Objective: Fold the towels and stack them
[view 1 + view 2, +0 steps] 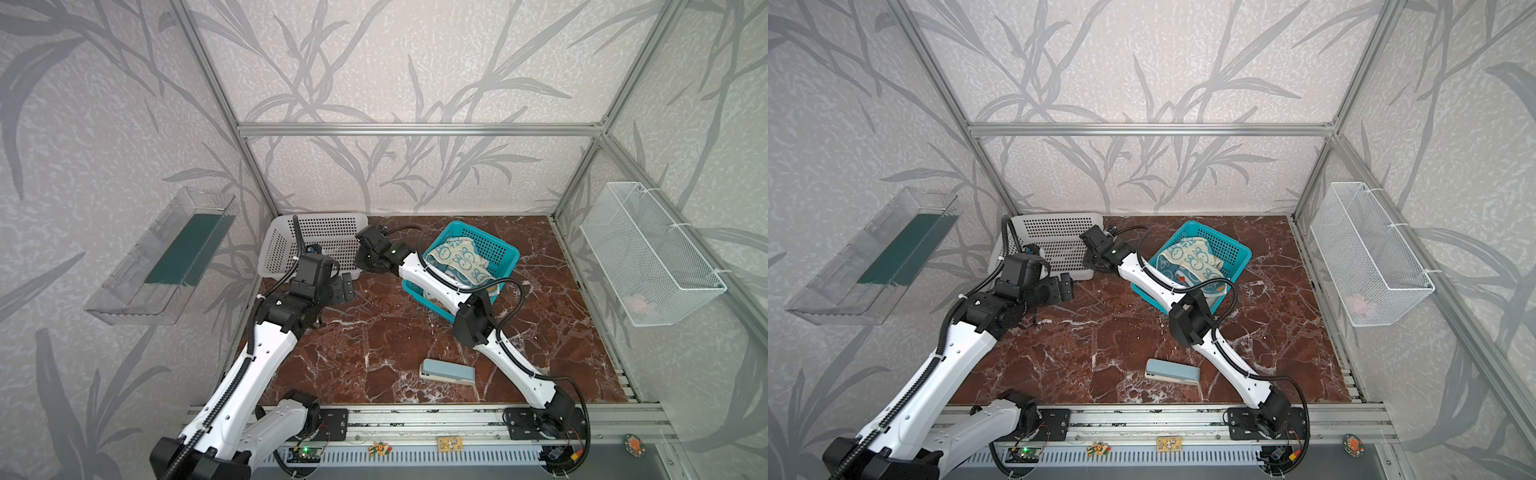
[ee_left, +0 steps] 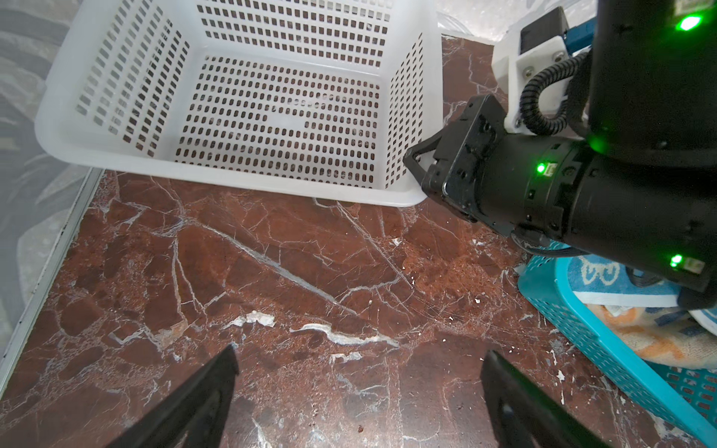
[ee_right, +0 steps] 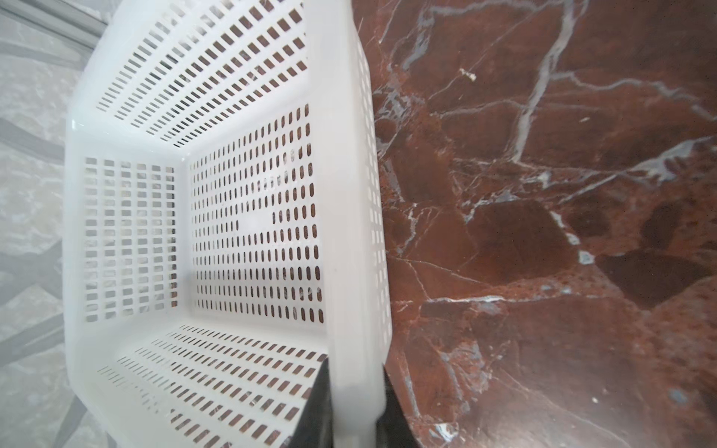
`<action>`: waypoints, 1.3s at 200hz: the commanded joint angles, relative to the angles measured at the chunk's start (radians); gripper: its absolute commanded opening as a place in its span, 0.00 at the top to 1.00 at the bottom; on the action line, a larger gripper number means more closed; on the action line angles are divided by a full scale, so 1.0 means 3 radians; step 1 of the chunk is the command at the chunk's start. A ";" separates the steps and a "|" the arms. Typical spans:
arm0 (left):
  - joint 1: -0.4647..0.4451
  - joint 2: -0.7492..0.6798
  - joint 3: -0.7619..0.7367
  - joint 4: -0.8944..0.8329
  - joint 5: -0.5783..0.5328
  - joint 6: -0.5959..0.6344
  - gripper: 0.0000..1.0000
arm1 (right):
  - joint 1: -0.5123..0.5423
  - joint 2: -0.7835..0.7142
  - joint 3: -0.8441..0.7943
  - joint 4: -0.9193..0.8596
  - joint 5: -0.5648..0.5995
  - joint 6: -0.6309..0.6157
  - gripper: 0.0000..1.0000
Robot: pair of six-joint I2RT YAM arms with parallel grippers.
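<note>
1. Nearest the front edge, we recorded a pale blue block (image 1: 448,371) lying flat on the red-brown marbled worktop (image 1: 374,332), well apart from both arms.
2. Further in, on the left, the left claw (image 2: 361,351) hung over bare worktop with its two fingers spread wide and nothing between them.
3. Right of centre we saw the towels (image 1: 457,262) crumpled together, unfolded, inside a teal basket (image 1: 494,243), partly hidden by the right forearm.
4. A cream-and-blue towel (image 1: 1192,257) lay uppermost. In the left wrist view an orange-and-cream towel (image 2: 655,341) showed beneath it. We could not make out a third.
5. The right claw (image 3: 355,372) reached across the middle, to the left of the teal basket. It was closed on the side wall of a white basket (image 3: 341,155), one finger inside the wall and one outside.
6. Farthest away, that white basket stood in the far left corner of the worktop, against the patterned walls.
</note>
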 commanded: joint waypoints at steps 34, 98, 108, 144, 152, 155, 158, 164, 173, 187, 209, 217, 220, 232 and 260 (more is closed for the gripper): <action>0.0120 -0.0010 0.0044 -0.0271 -0.0243 -0.0217 0.01 | -0.0065 0.0191 0.0191 0.0050 0.0031 -0.0051 0.55; 0.0342 0.0157 0.0144 -0.0388 0.0136 -0.0628 0.01 | -0.0250 -0.0267 0.0176 0.0048 -0.0180 -0.0665 0.11; 0.0440 0.0232 0.0153 -0.0363 0.0310 -0.0739 0.01 | -0.0293 -0.0382 0.0175 -0.0022 -0.0223 -0.0768 0.04; 0.0758 0.0658 0.0249 -0.0257 0.0620 -0.1162 0.01 | -0.0456 -0.0966 0.0001 -0.0467 -0.0277 -0.1282 0.01; 0.0822 0.0753 0.0248 -0.0172 0.0729 -0.1324 0.01 | -0.0487 -0.1144 -0.0119 -0.0519 -0.0286 -0.1466 0.01; 0.0846 0.0782 0.0241 -0.0129 0.0771 -0.1393 0.01 | -0.0502 -0.1214 -0.0173 -0.0537 -0.0286 -0.1519 0.01; 0.0869 0.0812 0.0235 -0.0093 0.0813 -0.1472 0.01 | -0.0514 -0.1284 -0.0222 -0.0554 -0.0291 -0.1571 0.01; 0.0904 0.0874 0.0230 -0.0030 0.0857 -0.1625 0.01 | -0.0543 -0.1423 -0.0350 -0.0581 -0.0300 -0.1662 0.01; 0.0926 0.0953 0.0221 0.0126 0.0910 -0.1812 0.01 | -0.0583 -0.1639 -0.0553 -0.0609 -0.0334 -0.1786 0.01; 0.0959 0.1034 0.0209 0.0414 0.0988 -0.1959 0.01 | -0.0653 -0.1974 -0.0917 -0.0643 -0.0398 -0.1943 0.01; 0.0958 0.1101 0.0072 0.0931 0.0929 -0.2404 0.08 | -0.0739 -0.2500 -0.1595 -0.0616 -0.0401 -0.2136 0.01; 0.0957 0.1140 0.0076 0.0993 0.0888 -0.2538 0.10 | -0.0776 -0.2701 -0.1890 -0.0555 -0.0404 -0.2172 0.01; 0.0957 0.1155 0.0082 0.1008 0.0873 -0.2587 0.10 | -0.0798 -0.2781 -0.2012 -0.0516 -0.0421 -0.2186 0.01; 0.0954 0.1232 0.0071 0.1064 0.0832 -0.2784 0.16 | -0.0877 -0.3129 -0.2551 -0.0285 -0.0466 -0.2193 0.01; 0.0938 0.1407 -0.0081 0.1335 0.0793 -0.3261 0.21 | -0.1131 -0.3904 -0.3660 0.0187 -0.0661 -0.2087 0.01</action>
